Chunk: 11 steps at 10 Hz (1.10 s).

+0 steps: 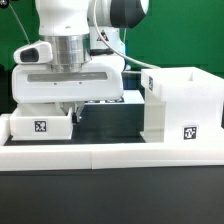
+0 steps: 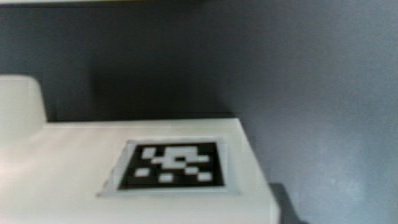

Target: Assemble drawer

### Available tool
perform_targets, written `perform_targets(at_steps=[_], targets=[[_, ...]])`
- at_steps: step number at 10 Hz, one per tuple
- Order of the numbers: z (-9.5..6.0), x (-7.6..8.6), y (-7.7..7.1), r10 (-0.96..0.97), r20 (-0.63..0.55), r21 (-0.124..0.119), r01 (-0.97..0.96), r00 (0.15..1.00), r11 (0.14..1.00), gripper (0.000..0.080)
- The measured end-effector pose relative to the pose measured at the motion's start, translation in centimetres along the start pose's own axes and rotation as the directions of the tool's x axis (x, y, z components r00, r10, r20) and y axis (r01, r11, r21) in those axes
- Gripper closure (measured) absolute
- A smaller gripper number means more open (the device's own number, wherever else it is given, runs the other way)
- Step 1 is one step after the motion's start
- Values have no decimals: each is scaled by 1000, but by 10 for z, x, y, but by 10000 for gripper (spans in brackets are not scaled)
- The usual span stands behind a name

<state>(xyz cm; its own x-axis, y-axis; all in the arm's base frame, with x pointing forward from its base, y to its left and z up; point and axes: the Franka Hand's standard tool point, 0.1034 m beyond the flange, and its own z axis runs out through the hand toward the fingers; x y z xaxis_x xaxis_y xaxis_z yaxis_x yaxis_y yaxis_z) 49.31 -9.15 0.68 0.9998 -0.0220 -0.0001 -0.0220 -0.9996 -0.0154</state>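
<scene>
A small white tray (image 1: pixel 40 125) with a black-and-white tag lies at the exterior view's left, against the left rail. The tall white box case (image 1: pixel 182 103) stands at the exterior view's right with a tag low on its front. My gripper (image 1: pixel 74 108) is closed on the tray's right wall, its fingertips down at the tray's rim. The wrist view shows a white tagged surface (image 2: pixel 175 165) very close and blurred. My fingers do not show clearly there, but the jaws are nearly closed. A second tray is not clearly in view.
A long low white border rail (image 1: pixel 110 152) runs along the front of the table. The dark table top (image 1: pixel 110 120) lies between tray and case. The arm's white body (image 1: pixel 70 60) fills the upper left. A green backdrop is behind.
</scene>
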Motion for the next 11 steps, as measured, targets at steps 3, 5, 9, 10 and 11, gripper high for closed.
perform_targets(at_steps=[3, 5, 9, 10, 11], targets=[[-8, 6, -15, -123, 18, 8, 123, 992, 992, 758], [-11, 12, -27, -186, 28, 21, 186, 982, 982, 758], [-10, 11, -30, -212, 38, 28, 211, 977, 977, 758], [-10, 11, -30, -214, 38, 28, 213, 976, 977, 758], [-9, 11, -29, -295, 39, 27, 294, 955, 955, 758]])
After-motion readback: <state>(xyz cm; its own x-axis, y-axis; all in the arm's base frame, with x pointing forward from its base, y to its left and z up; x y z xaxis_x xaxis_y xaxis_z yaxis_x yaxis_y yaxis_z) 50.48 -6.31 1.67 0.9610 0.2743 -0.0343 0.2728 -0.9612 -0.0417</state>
